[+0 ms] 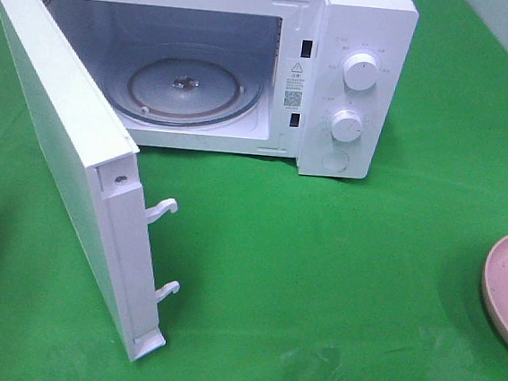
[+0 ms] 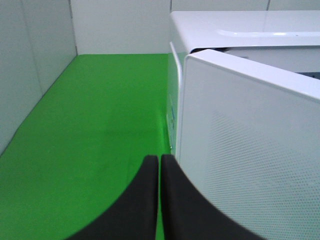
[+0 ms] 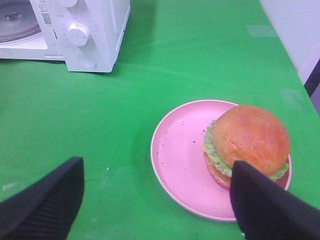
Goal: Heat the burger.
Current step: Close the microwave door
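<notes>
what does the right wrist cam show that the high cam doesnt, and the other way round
Only the right wrist view shows the burger, sitting on one side of the pink plate, and the right hand open above the table with nothing in it.

Only the high view shows the microwave door swung wide open, its two latch hooks, and the whole empty glass turntable.

Both show the white microwave with its two knobs, a part of the turntable, the green table and the plate, though the high view catches just its edge, with no burger visible.
</notes>
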You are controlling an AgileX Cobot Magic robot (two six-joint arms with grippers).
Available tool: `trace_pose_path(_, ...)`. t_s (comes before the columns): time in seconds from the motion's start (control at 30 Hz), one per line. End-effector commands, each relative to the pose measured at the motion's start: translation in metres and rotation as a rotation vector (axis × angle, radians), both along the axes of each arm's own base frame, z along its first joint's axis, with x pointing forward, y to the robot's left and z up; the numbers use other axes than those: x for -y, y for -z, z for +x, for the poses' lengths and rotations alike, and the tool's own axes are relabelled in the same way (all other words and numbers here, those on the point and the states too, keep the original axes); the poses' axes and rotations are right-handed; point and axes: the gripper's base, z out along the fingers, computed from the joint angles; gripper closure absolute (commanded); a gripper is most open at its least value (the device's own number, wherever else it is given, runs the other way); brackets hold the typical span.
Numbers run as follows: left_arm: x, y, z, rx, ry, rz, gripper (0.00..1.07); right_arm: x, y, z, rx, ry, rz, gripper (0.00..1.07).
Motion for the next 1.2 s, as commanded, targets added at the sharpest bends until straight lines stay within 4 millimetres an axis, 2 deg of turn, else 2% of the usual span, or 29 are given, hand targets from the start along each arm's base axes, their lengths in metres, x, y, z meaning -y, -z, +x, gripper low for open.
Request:
trace_pose_path(0.03, 0.009, 0.01, 0.012, 0.058, 0.103, 0.018, 1.06, 0.0, 0.0, -0.003, 0.034, 0.004, -0.005, 0.31)
trace_pose_path(0.23, 0.012, 0.032, 0.026, 0.001, 0.131, -0.041, 1.06, 0.0, 0.0, -0.003, 0.034, 0.004, -0.005, 0.31)
trace_pose_path(0.33, 0.022, 0.036, 0.039, -0.017, 0.179, -0.039, 1.06, 0.0, 0.0, -0.003, 0.034, 0.004, -0.005, 0.31)
trace_pose_path(0.43, 0.026, 0.038, 0.042, -0.022, 0.195, -0.039, 1.06, 0.0, 0.0, -0.003, 0.034, 0.004, -0.005, 0.31)
trace_pose_path(0.5, 0.033, 0.04, 0.047, -0.031, 0.225, -0.036, 1.06, 0.0, 0.0, -0.003, 0.034, 0.004, -0.005, 0.31)
trace_pose_path(0.57, 0.049, 0.044, 0.059, -0.04, 0.273, -0.042, 1.06, 0.0, 0.0, -0.003, 0.034, 0.004, -0.005, 0.31)
trace_pose_path(0.93, 0.083, 0.051, 0.083, -0.06, 0.362, -0.046, 1.06, 0.0, 0.0, -0.003, 0.034, 0.004, -0.005, 0.31)
trace_pose_path(1.2, 0.106, 0.054, 0.1, -0.054, 0.36, -0.089, 1.06, 0.0, 0.0, -0.003, 0.034, 0.004, -0.005, 0.31)
